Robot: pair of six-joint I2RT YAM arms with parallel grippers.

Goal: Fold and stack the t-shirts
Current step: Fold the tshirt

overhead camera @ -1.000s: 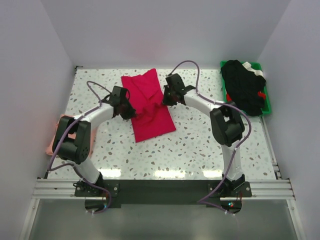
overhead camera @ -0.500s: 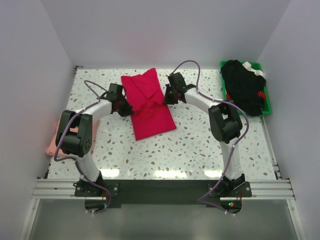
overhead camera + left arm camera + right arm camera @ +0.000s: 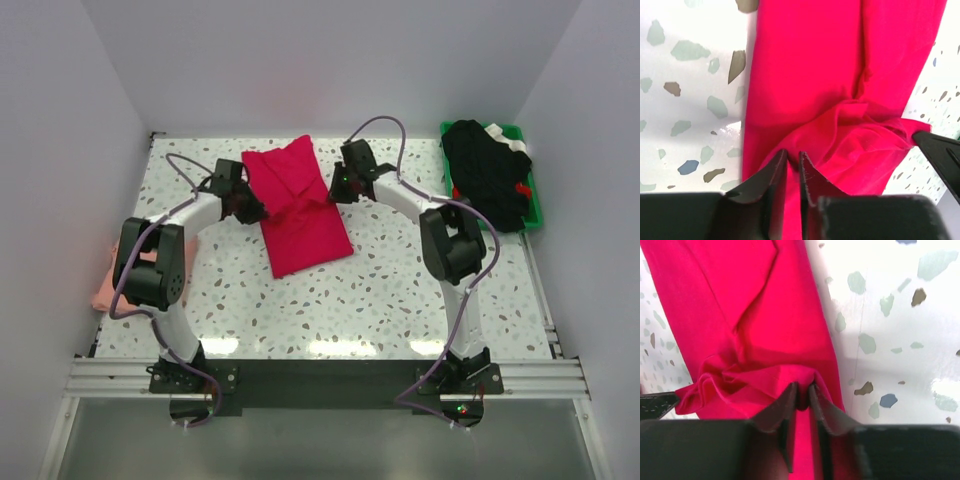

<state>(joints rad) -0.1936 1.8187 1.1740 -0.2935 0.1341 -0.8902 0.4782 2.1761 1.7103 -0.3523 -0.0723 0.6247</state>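
The crimson-red t-shirt (image 3: 298, 208) lies as a long folded strip on the speckled table, slanted from back left to front right. My left gripper (image 3: 254, 209) is shut on the shirt's left edge near its middle; the pinched fold (image 3: 790, 155) shows in the left wrist view. My right gripper (image 3: 334, 191) is shut on the right edge opposite; the pinched fold (image 3: 802, 382) shows in the right wrist view. The cloth bunches up between the two grippers. The pale salmon-pink t-shirt (image 3: 103, 285) lies at the table's left edge, mostly hidden behind the left arm.
A green plastic bin (image 3: 533, 205) at the back right holds dark clothes (image 3: 487, 183). White walls close in the table on the left, back and right. The arm bases stand at the near edge.
Both grippers have moved toward the back of the table, drawing the shirt's middle with them. The left arm's elbow has moved toward the back over the pink shirt.
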